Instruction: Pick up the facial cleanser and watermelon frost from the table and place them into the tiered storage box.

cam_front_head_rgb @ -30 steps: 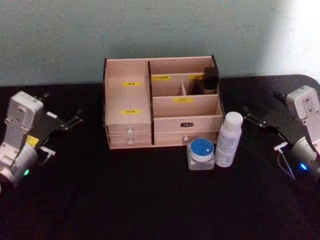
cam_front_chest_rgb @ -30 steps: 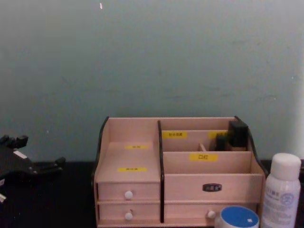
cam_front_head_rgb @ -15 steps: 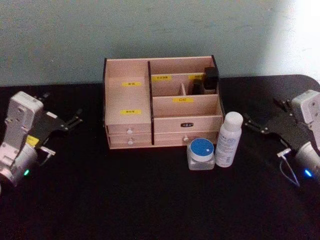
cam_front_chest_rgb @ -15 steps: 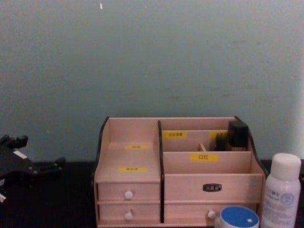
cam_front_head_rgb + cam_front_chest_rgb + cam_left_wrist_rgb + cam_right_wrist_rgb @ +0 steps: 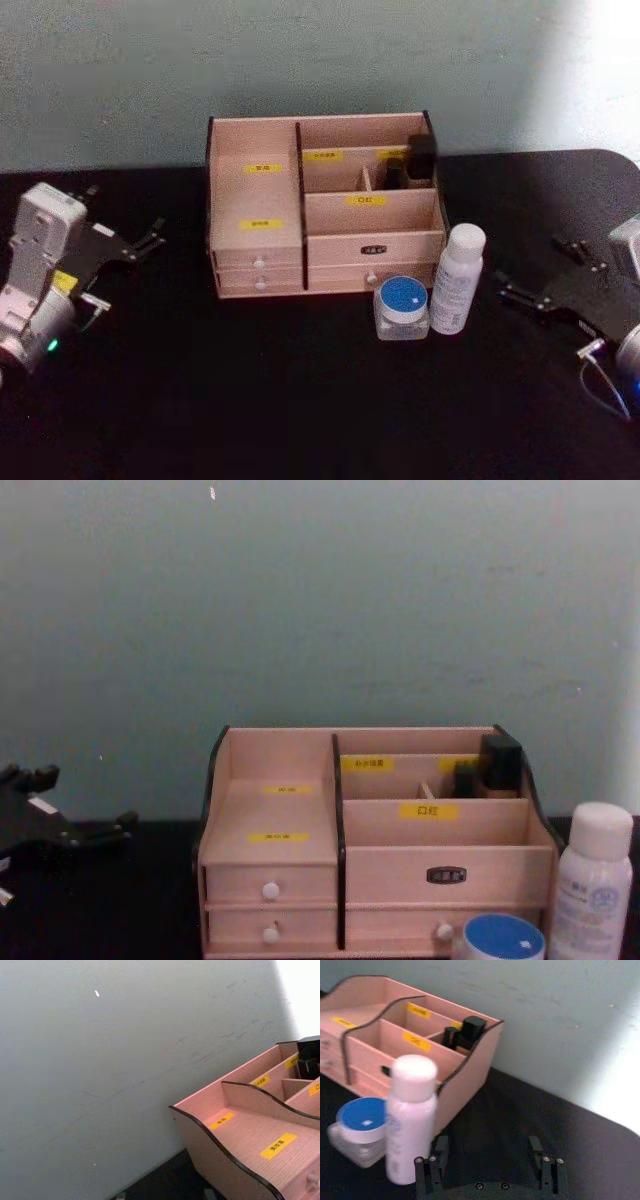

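Tiered storage box [image 5: 330, 245] stands at the back of the black table [image 5: 300, 400] against the pale wall, drawers and yellow labels facing the robot; its long axis runs left to right, and the compartments step upward toward the wall. Just in front of its right drawers stand the white bottle [image 5: 456, 280] and the blue-lidded jar [image 5: 402, 308], the jar to the bottle's left; both are upright, the bottle's long axis vertical with the cap up, the jar's lid facing up; they look to be touching, though the overlap makes that hard to say.

From above, the head view gives both arms: the left gripper [image 5: 125, 214] hangs well to the left of the box, fingers spread wide and holding nothing; the right gripper [image 5: 532, 268] is near the bottle on its right, fingers also wide apart and empty, pointing toward the box.

Seen side-on in the chest view are the box front [image 5: 290, 820], its white knobs and the dark items [image 5: 500, 760] in the rear right compartment. The right wrist view adds the box's curved dark-edged side wall [image 5: 470, 1075]; the left wrist view adds the stepped left compartments [image 5: 240, 1125].
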Tool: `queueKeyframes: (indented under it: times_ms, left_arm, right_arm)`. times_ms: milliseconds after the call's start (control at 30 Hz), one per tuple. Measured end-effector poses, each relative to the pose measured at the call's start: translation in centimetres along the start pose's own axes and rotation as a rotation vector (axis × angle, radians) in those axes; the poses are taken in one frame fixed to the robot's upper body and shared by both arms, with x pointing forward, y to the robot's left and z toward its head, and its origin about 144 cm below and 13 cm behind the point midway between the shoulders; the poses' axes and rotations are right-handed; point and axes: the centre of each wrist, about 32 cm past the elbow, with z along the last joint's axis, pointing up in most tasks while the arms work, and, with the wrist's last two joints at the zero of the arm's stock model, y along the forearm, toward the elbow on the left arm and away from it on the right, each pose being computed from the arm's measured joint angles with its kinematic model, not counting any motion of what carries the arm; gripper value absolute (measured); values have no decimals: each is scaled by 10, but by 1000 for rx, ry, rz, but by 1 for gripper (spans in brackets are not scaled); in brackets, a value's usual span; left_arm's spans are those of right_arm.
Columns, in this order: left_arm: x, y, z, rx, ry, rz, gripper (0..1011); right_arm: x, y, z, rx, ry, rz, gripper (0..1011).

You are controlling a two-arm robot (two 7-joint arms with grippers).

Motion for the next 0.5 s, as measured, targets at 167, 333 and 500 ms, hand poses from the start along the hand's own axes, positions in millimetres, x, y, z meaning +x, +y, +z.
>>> queueKeyframes:
  times_ms: [167, 333, 500]
  left_arm:
    - [0, 0, 0, 0, 0, 0, 1001]
    - [0, 0, 0, 0, 0, 0, 1001]
    - [0, 0, 0, 0, 0, 0, 1001]
  right_arm:
    - [-2, -11, 3, 6, 51, 65, 1002]
    - [-6, -17, 6, 24, 105, 134, 1002]
    - [-11, -18, 7, 36, 140, 185, 1002]
